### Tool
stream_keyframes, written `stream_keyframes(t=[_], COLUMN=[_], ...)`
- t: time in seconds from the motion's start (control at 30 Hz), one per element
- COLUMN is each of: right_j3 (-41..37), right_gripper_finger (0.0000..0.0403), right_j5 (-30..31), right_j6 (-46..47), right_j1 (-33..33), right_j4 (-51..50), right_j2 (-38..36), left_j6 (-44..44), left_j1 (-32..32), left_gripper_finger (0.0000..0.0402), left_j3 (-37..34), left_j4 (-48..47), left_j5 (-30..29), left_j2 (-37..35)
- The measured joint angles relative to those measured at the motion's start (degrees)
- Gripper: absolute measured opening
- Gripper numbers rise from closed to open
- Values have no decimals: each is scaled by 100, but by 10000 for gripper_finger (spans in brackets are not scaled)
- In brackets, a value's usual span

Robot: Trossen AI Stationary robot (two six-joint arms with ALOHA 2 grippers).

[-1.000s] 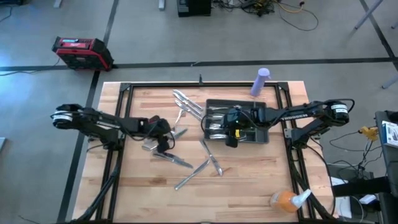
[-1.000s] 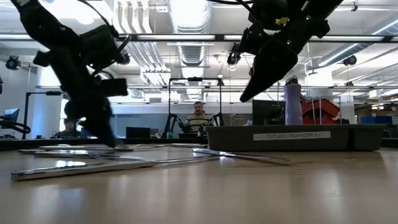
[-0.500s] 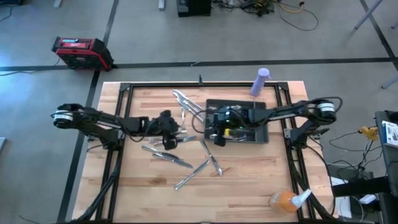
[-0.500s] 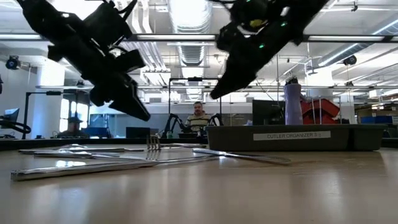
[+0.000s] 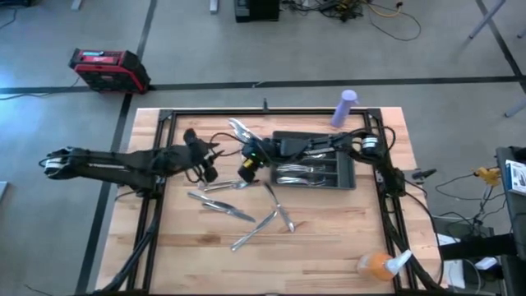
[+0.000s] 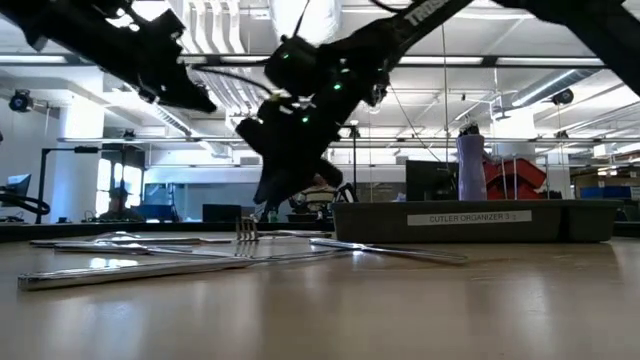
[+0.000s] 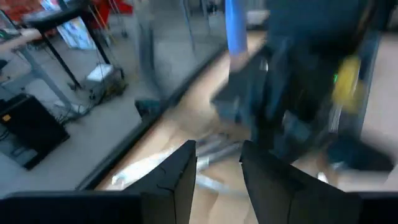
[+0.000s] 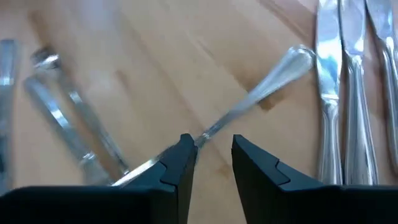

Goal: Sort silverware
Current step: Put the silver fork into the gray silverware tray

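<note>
Right gripper (image 5: 247, 167) jaws narrowly parted above scattered silverware (image 5: 246, 212); left gripper (image 5: 200, 154) seemingly likewise

Silverware (image 5: 246, 205) apparently left of tray (image 5: 345, 179).

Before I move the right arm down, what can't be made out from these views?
- Left wrist view: motion blur smears everything past the left gripper.
- High view: the dark grey compartmented tray holds shiny silver metal silverware too small to sort by type.
- Right wrist view: the right gripper hides part of a silver utensil.
</note>
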Motion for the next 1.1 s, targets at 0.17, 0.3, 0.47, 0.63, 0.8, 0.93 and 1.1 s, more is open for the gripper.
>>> stream_keyframes(t=[0.17, 0.3, 0.47, 0.63, 0.8, 0.93, 1.1], right_j3=[1041, 1742, 2396, 2614, 2612, 2610, 2605], right_gripper_finger=[63, 52, 49, 62, 83, 104, 130], right_j5=[0, 7, 313, 520, 311, 303, 305], right_j6=[566, 776, 985, 1117, 1259, 1285, 1315], right_j1=[-55, -62, -69, -78, -69, -58, -58], right_j4=[-881, -1163, -1946, -2221, -2183, -2309, -2321], right_j2=[656, 1062, 1497, 1610, 1610, 1610, 1610], left_j6=[-574, -359, -216, -131, -131, -141, -144], left_j1=[1, 0, 1, 0, 0, 2, 2], left_gripper_finger=[116, 116, 116, 116, 116, 116, 116], left_j3=[-58, -83, -96, -164, -262, -337, -365], left_j4=[222, 319, 202, 48, -35, -105, -104], left_j5=[-206, -223, -216, -216, -207, -203, -205], left_j2=[-703, -1073, -1361, -1458, -1431, -1416, -1405])
